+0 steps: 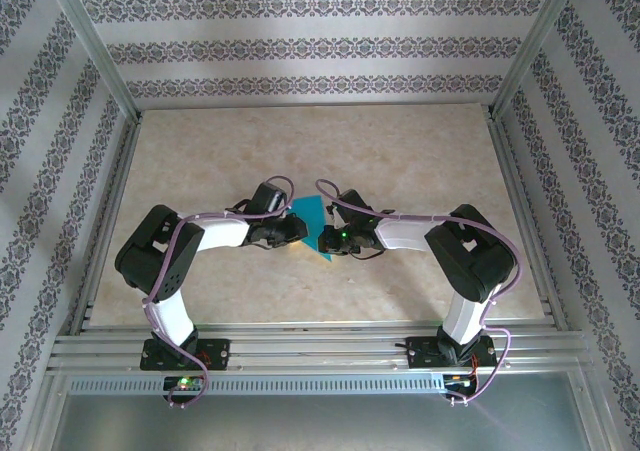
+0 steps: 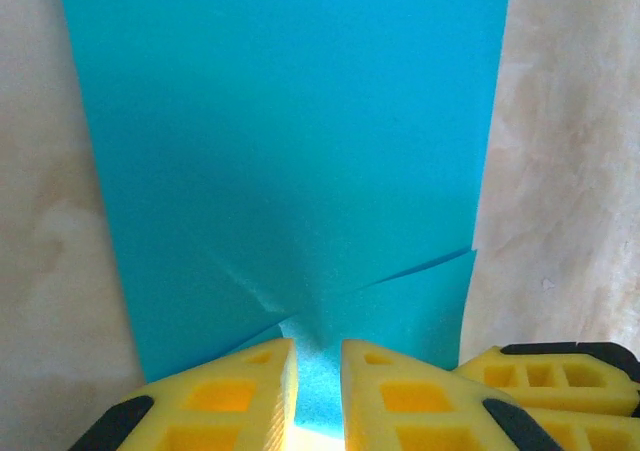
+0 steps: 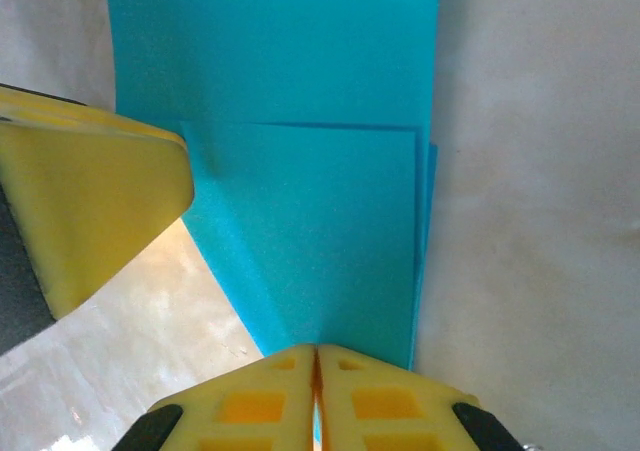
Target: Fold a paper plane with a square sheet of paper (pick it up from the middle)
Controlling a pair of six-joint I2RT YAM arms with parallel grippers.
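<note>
The square sheet of paper (image 1: 310,214) is teal-blue and lies partly folded between my two grippers at the middle of the table. In the left wrist view the paper (image 2: 290,141) has a folded flap at lower right. Creases run into the narrow gap of my left gripper (image 2: 319,343), which is part open over a bunched ridge of the paper. In the right wrist view my right gripper (image 3: 316,349) is shut on the near edge of the paper (image 3: 300,221), its jaws pressed together. A yellow left finger (image 3: 90,201) overlaps the sheet's left edge. From above, the left gripper (image 1: 300,229) and right gripper (image 1: 330,239) almost touch.
The beige marbled table (image 1: 400,161) stretches around the paper. Aluminium rails (image 1: 300,346) run along the near edge by the arm bases. Patterned walls with metal posts (image 1: 95,46) close in the sides and back.
</note>
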